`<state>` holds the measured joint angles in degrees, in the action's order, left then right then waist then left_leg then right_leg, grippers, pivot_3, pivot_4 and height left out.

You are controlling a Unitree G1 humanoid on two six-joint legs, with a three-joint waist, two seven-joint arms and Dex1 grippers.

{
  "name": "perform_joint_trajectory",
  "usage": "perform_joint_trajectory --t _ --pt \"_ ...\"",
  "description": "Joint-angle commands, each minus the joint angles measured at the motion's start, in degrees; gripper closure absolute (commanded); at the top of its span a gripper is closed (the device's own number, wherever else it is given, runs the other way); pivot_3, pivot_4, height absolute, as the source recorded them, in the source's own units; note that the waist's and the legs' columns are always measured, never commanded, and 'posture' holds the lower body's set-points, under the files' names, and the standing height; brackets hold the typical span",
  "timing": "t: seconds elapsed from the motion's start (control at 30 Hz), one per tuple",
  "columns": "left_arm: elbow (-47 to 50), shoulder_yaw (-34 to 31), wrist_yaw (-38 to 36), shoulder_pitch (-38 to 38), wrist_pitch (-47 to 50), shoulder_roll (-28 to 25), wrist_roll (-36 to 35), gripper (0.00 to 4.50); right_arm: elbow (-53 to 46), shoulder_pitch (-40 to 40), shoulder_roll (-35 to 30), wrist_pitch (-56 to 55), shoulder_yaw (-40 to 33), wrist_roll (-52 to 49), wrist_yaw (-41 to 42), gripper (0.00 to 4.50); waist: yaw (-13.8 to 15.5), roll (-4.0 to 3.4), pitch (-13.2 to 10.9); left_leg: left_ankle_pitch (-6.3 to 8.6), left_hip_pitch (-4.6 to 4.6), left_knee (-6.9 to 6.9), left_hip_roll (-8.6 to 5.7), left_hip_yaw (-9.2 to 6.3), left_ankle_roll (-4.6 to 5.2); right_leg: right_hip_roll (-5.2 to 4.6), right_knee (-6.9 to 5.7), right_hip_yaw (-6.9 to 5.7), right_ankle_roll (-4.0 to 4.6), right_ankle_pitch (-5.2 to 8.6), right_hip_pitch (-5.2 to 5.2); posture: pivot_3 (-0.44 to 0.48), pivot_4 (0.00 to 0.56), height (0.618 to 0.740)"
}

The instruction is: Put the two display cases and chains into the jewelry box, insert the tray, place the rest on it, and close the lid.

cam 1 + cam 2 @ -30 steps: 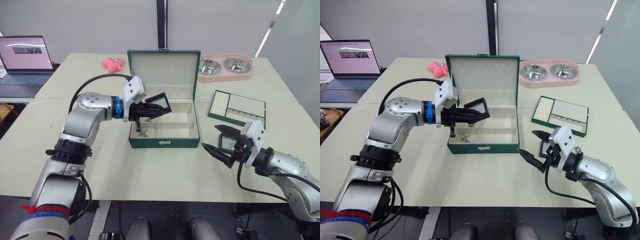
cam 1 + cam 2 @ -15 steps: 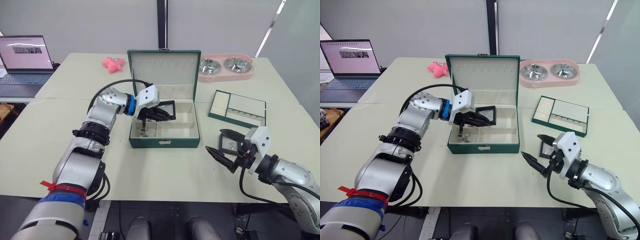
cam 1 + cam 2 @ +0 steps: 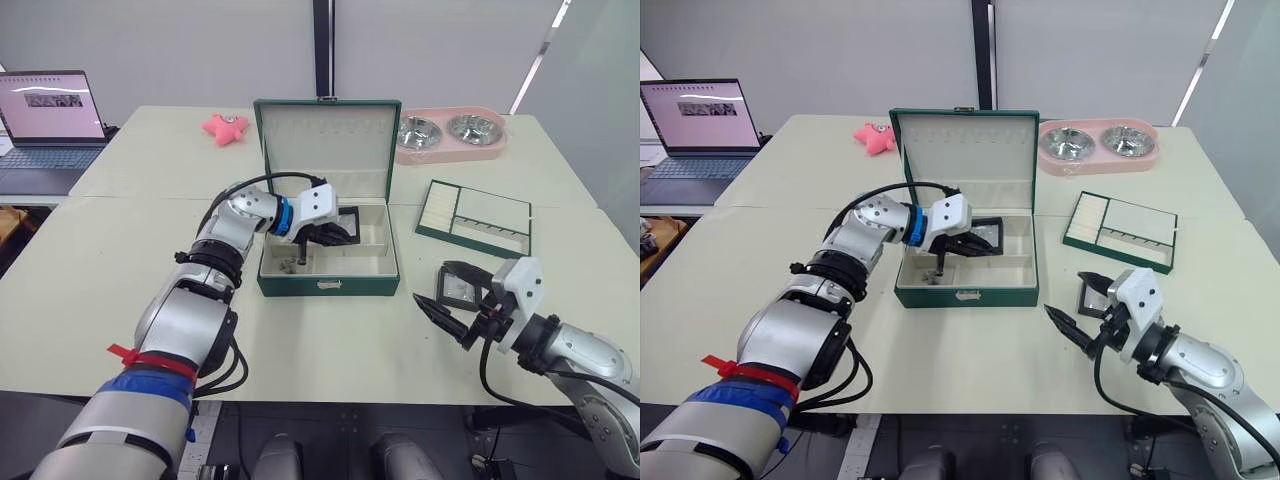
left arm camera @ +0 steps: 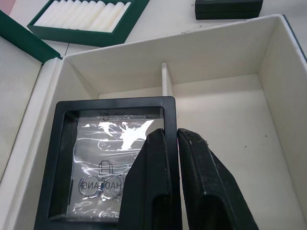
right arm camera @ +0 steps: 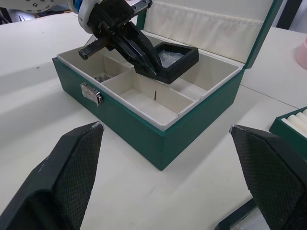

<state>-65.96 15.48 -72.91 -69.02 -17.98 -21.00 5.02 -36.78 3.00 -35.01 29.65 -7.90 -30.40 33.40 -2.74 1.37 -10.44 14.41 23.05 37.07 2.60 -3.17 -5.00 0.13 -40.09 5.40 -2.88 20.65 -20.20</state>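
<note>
The box (image 3: 328, 255) stands open on the worktop (image 3: 120, 250). Over one second a case (image 4: 112, 158), clamped in the left jaws, has been carried inside its rear compartment, unreleased. Right jaws spread beside the second case (image 3: 460, 289), right of the box.

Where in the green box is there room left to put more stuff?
In the dark green jewelry box, the cream front compartment by the silver clasp looks bare. The left gripper crowds the back, holding a square black display case; something small and silvery occupies a front corner compartment.

Two display cases (image 3: 341, 221) (image 3: 459, 289), one jewelry box (image 3: 328, 284), one tray (image 3: 474, 217), some chains (image 5: 101, 76).
</note>
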Motion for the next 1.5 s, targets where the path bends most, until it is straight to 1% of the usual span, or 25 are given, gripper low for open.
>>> perform_joint_trajectory --t 0.03,0.63,0.9,1.1,1.43,1.5 --pt "-0.81 -0.69 2.51 -2.1 -1.89 0.2 1.58 4.12 -2.75 0.19 -0.21 -0.01 -1.91 -1.07 -0.44 0.0 0.0 0.0 0.0 0.0 0.0 0.0 0.0 -0.01 0.0 0.0 0.0 -0.01 0.0 0.0 0.0 0.0 0.15 0.74" --pt "-4.16 -0.56 6.18 -2.45 -4.24 1.01 4.78 4.12 -3.63 0.34 -0.24 1.01 -2.21 -1.43 -1.22 0.0 0.0 0.0 0.0 0.0 0.0 0.01 0.0 -0.01 0.0 0.0 -0.01 -0.01 0.0 0.0 0.01 0.0 0.15 0.74" --pt "-4.64 -1.44 6.22 -2.41 -3.92 1.3 4.5 4.12 -3.68 0.01 -0.31 1.34 -2.15 -1.54 -1.46 0.0 0.0 0.0 0.0 0.0 0.0 0.0 0.0 -0.01 0.0 0.0 -0.02 -0.01 0.0 0.0 0.01 0.0 0.15 0.74" --pt "-4.69 -3.25 5.97 -2.59 -3.8 1.97 2.86 4.12 -3.41 -0.42 -0.29 1.51 -2.12 -1.53 -1.39 0.0 0.01 0.0 0.0 0.0 0.0 0.0 0.0 -0.01 0.0 0.0 -0.02 -0.02 0.0 0.0 0.01 0.0 0.15 0.74" --pt "-4.78 -4.16 5.94 -2.86 -3.64 2.25 3.18 4.12 -3.3 -1.05 -0.25 1.83 -2.15 -1.55 -1.39 0.0 -0.09 0.0 0.0 0.0 -0.01 0.01 0.0 -0.01 0.0 0.0 -0.04 -0.02 0.0 0.0 0.01 0.0 0.15 0.74" --pt "-4.7 -4.75 5.66 -3.21 -3.04 1.92 2.6 3.75 -3.31 -1.06 -0.22 1.81 -2.16 -1.55 -1.39 0.0 -0.09 0.0 0.0 0.0 -0.01 0.01 0.0 -0.01 0.0 0.0 -0.05 -0.02 0.0 0.0 0.01 0.0 0.15 0.74"
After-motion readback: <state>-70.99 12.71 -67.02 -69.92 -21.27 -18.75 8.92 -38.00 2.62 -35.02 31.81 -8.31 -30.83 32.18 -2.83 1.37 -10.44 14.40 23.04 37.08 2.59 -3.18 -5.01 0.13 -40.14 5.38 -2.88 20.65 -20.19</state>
